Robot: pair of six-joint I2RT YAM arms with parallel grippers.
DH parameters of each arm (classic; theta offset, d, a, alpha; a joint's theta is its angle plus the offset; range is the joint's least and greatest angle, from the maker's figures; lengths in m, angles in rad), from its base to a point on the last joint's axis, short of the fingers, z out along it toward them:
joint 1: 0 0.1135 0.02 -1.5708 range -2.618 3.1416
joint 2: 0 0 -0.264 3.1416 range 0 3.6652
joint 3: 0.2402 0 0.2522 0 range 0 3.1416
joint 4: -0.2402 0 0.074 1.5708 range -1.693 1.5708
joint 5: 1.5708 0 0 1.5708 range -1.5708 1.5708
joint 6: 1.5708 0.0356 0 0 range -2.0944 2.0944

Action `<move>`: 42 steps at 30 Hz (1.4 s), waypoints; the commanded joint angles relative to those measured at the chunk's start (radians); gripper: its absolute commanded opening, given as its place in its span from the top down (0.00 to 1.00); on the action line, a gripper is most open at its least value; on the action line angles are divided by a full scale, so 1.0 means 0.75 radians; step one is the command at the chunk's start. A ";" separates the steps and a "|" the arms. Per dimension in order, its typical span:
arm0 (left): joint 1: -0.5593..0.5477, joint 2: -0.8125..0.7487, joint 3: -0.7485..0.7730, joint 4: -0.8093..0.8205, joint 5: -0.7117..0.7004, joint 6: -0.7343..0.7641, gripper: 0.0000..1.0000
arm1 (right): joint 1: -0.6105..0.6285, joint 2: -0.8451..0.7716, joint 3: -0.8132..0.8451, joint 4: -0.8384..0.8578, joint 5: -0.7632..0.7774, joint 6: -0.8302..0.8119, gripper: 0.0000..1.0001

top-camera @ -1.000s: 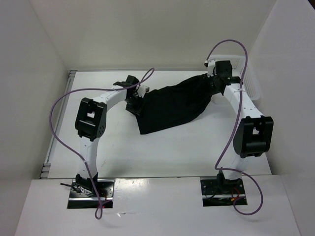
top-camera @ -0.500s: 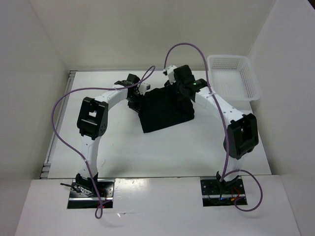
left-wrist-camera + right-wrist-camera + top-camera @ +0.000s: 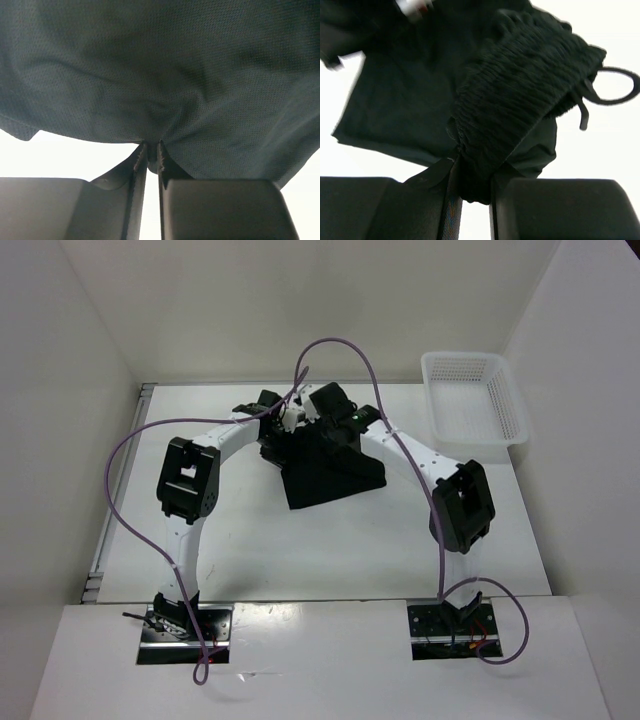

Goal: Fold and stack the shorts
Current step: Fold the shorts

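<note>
At centre of table [image 3: 300,550], toward far side: black shorts [image 3: 335,472] lie doubled over in rumpled heap, between both arms. Left gripper [image 3: 149,146] at heap's left edge, jaws almost pressed together, pinching fold of thin mesh cloth at tips. Right gripper [image 3: 472,172] at heap's far edge, jaws narrow, clamping gathered waistband [image 3: 520,100]; drawstring [image 3: 582,116] dangles beside it. White mesh basket [image 3: 505,430] sits well apart, at far right corner.
</note>
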 commanded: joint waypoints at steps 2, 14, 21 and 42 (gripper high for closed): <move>-0.008 0.040 -0.008 0.009 -0.009 0.010 0.85 | 0.049 0.055 0.171 0.043 0.018 0.039 1.00; 0.005 0.052 0.017 0.009 -0.009 0.010 0.88 | 0.173 0.123 0.124 0.061 -0.054 0.027 0.99; 0.029 0.050 -0.010 0.009 -0.097 0.010 0.70 | 0.241 0.270 0.247 0.061 -0.068 -0.003 0.76; 0.260 -0.307 -0.030 -0.019 -0.141 0.010 0.28 | 0.325 0.027 0.164 0.075 -0.187 -0.147 0.57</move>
